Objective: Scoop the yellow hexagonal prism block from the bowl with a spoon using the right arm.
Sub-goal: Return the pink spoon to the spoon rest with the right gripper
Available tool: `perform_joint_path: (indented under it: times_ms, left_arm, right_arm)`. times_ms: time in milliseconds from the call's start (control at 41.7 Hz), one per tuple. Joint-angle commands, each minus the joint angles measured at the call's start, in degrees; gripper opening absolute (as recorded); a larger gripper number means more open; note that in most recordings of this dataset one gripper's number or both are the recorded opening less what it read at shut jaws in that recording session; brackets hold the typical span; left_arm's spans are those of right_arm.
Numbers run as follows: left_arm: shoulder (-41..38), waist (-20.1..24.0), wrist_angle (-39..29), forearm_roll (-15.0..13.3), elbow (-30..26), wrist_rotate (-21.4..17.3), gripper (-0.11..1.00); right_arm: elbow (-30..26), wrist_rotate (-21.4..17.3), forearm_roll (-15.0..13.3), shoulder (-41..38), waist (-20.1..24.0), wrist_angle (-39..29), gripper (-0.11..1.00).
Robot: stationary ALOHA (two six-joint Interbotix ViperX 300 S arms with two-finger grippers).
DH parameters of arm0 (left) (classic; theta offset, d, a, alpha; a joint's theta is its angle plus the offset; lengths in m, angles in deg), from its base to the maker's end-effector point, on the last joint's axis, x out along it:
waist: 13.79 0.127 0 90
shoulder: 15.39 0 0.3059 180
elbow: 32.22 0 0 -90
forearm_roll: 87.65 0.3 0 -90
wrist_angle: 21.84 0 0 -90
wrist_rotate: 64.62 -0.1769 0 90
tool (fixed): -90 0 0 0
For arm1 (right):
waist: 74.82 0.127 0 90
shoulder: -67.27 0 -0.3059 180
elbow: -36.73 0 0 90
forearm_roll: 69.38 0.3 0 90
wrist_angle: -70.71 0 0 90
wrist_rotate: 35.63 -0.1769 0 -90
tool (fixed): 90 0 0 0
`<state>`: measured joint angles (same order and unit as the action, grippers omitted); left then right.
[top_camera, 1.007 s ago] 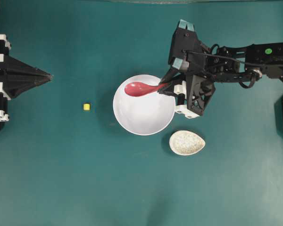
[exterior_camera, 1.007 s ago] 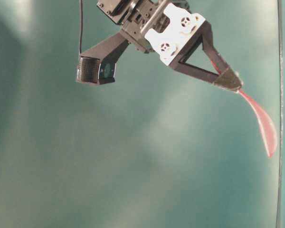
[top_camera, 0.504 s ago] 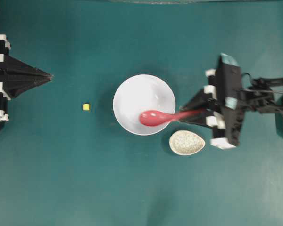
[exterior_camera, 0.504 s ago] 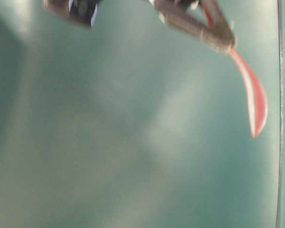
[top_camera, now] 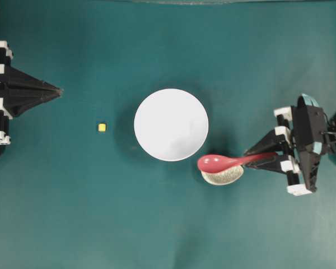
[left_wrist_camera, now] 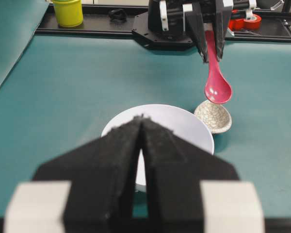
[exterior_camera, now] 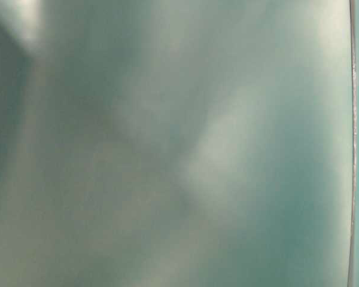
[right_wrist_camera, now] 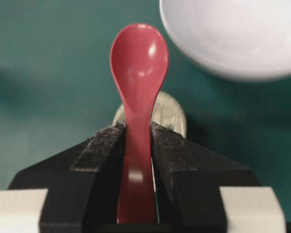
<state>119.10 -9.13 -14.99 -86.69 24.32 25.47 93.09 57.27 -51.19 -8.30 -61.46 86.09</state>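
Right gripper clamped on glossy pink-red soup spoon.
Scoop above speckled beige spoon rest; tiny yellow block on table, outside white round bowl; left gripper closed, empty.

No lettering, label, brand mark or number is legible in any view. The spoon, the bowl, the speckled spoon rest and the yellow cup at the table's far edge all show plain, unmarked surfaces.
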Motion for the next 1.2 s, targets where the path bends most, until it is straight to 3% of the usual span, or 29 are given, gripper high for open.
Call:
perform_joint_path:
  times_ms: [0,288,480,671,983,1175]
  left_arm:
    - [-0.3,0.2,0.2,0.1,-1.0,0.0,0.0]
    - [-0.1,0.1,-1.2,0.1,-1.1,0.0,0.0]
    - [-0.1,0.1,-1.2,0.1,-1.1,0.0,0.0]
    - [-0.1,0.2,-1.2,0.0,-1.1,0.0,0.0]
    - [-0.1,0.2,-1.0,0.1,-1.1,0.0,0.0]
    - [-0.1,0.2,-1.1,0.1,-1.1,0.0,0.0]
  right_arm:
    - [1.5,-1.1,0.8,-0.4,1.3,3.6,0.23]
    - [5.5,-6.6,0.9,-4.0,3.3,9.0,0.23]
    - [4.2,-6.9,1.0,-7.4,3.3,8.3,0.23]
    - [2.2,-7.3,0.9,-9.7,3.3,2.5,0.23]
    - [1.1,-7.5,0.9,-7.7,3.3,1.6,0.23]
    - [1.1,-7.3,0.8,-4.7,3.3,-0.8,0.54]
